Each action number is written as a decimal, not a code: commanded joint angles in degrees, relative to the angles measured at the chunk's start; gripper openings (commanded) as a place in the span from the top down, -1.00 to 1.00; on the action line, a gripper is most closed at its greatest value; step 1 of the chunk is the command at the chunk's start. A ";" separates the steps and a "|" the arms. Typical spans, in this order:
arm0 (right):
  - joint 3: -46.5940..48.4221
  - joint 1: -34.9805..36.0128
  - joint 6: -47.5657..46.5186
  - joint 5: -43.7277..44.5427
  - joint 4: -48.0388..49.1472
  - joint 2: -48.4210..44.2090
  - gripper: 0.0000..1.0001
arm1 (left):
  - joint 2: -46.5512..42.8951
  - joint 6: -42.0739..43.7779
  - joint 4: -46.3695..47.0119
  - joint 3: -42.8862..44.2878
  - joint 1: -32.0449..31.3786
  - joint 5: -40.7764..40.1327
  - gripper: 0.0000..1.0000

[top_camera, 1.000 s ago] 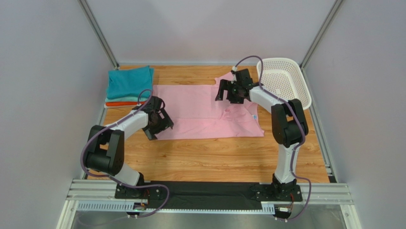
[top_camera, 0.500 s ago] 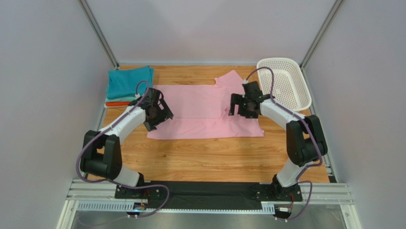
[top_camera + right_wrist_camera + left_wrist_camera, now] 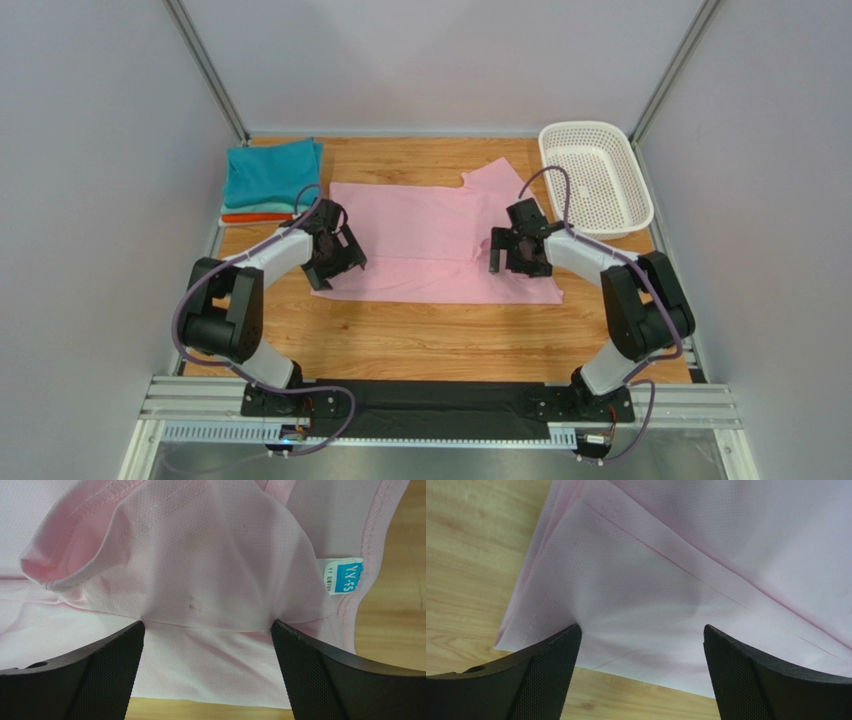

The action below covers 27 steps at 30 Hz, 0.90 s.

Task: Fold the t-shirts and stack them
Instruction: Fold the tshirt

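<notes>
A light pink t-shirt (image 3: 425, 228) lies spread flat across the middle of the table, one sleeve pointing to the back. My left gripper (image 3: 337, 263) is open, low over the shirt's near-left hem corner (image 3: 576, 595), with fabric and bare wood between its fingers (image 3: 551, 675). My right gripper (image 3: 512, 256) is open over the near-right part, by the neck; a folded sleeve (image 3: 165, 545) and the blue neck label (image 3: 346, 575) show just beyond its fingers (image 3: 310, 675). Neither holds cloth. Folded t-shirts (image 3: 272, 175) are stacked at the back left, teal on top, mint and orange edges below.
A white perforated basket (image 3: 630, 200) stands at the back right, close to the right arm. Bare wooden table (image 3: 450, 335) lies between the shirt and the arm bases. Grey walls and frame posts close in both sides.
The right gripper has come from the shirt's back half toward the near edge. The left gripper went back a little, then returned to the near-left corner. Both stayed open.
</notes>
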 commanded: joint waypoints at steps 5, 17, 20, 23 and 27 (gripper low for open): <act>-19.53 8.42 12.09 0.06 -6.33 -13.40 -1.00 | -13.73 -2.30 -4.79 -16.35 -0.17 0.94 -0.99; -17.73 19.33 17.91 -0.65 -15.56 -36.43 -1.00 | -41.69 -5.30 -18.85 -17.61 -0.52 -0.55 -0.99; -14.56 19.24 15.37 -2.04 -15.13 -36.10 -1.00 | -41.96 -4.59 -21.22 -13.22 -0.52 -3.44 -0.99; -13.50 19.33 12.38 -3.55 -12.41 -33.38 -1.00 | -40.56 -3.80 -22.55 -11.10 -0.52 -5.30 -1.00; -12.09 19.24 9.83 -0.66 -9.60 -28.55 -1.00 | -37.57 -2.66 -22.20 -8.46 -0.52 -5.91 -0.99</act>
